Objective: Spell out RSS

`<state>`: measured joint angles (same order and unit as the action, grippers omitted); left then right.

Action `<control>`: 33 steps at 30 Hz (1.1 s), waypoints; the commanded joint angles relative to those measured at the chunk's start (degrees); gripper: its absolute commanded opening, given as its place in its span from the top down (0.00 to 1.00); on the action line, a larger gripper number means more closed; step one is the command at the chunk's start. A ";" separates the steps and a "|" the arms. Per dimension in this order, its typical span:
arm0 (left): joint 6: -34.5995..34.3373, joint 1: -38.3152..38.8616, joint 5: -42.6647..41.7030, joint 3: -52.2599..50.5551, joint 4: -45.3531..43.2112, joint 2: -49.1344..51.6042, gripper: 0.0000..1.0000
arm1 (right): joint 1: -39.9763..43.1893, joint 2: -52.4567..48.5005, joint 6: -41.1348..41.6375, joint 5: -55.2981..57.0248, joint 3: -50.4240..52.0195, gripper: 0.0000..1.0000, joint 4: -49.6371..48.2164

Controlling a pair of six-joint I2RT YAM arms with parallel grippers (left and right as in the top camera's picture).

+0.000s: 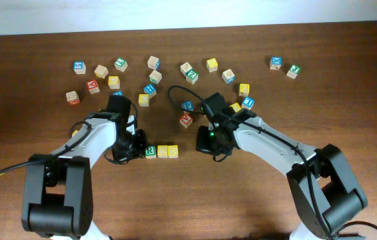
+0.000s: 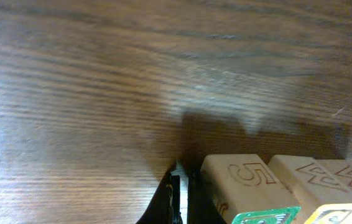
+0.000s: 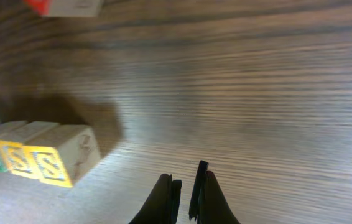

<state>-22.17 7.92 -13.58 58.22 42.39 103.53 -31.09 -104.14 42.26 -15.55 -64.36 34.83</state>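
Note:
Three letter cubes stand in a row on the table: the green R cube [image 1: 150, 151], then two yellow S cubes [image 1: 162, 151] [image 1: 173, 151], touching side by side. My left gripper [image 1: 134, 148] sits low on the table just left of the R cube. In the left wrist view its fingers [image 2: 180, 190] are shut and empty, right beside the R cube [image 2: 250, 183]. My right gripper [image 1: 206, 145] is right of the row, apart from it. In the right wrist view its fingers [image 3: 185, 186] are nearly together and empty, and the S cubes [image 3: 50, 163] lie to the left.
A red cube [image 1: 186, 120] and a blue cube [image 1: 187, 105] lie just behind the row, near my right arm. Many loose letter cubes are scattered across the back of the table, such as a yellow one [image 1: 144, 100].

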 commanded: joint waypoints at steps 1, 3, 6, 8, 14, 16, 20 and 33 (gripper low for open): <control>-1.07 2.21 -2.32 -0.44 -0.66 0.83 1.00 | -1.99 -0.50 0.26 -0.59 0.42 0.96 -0.37; -1.18 3.15 -2.32 -0.44 -1.01 0.83 1.00 | -2.73 -0.50 0.26 -0.57 0.42 0.96 -0.79; -1.16 3.50 -2.10 -0.44 -1.53 0.83 1.00 | -2.75 -0.50 0.26 -0.57 0.42 0.96 -1.01; -1.11 3.50 -2.01 -0.44 -1.90 0.83 1.00 | -2.75 -0.50 0.26 -0.55 0.42 0.96 -2.10; -0.90 3.50 -1.88 -0.44 -2.73 0.83 1.00 | -4.24 -3.65 7.69 -0.76 0.46 0.96 -6.27; -0.83 3.54 -1.88 -0.44 -2.95 0.83 1.00 | -5.81 -4.66 7.91 -1.42 0.46 0.96 -7.82; 0.63 3.82 -1.88 -0.44 -3.76 0.83 1.00 | -6.78 -4.98 10.60 -1.40 0.44 0.96 -10.01; 1.03 3.65 1.77 -0.44 -3.58 0.83 1.00 | -6.78 -4.98 10.10 -1.42 0.44 0.96 -5.57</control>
<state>-21.89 11.31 -14.20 58.22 38.15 103.63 -37.54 -108.29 52.49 -16.64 -64.16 27.75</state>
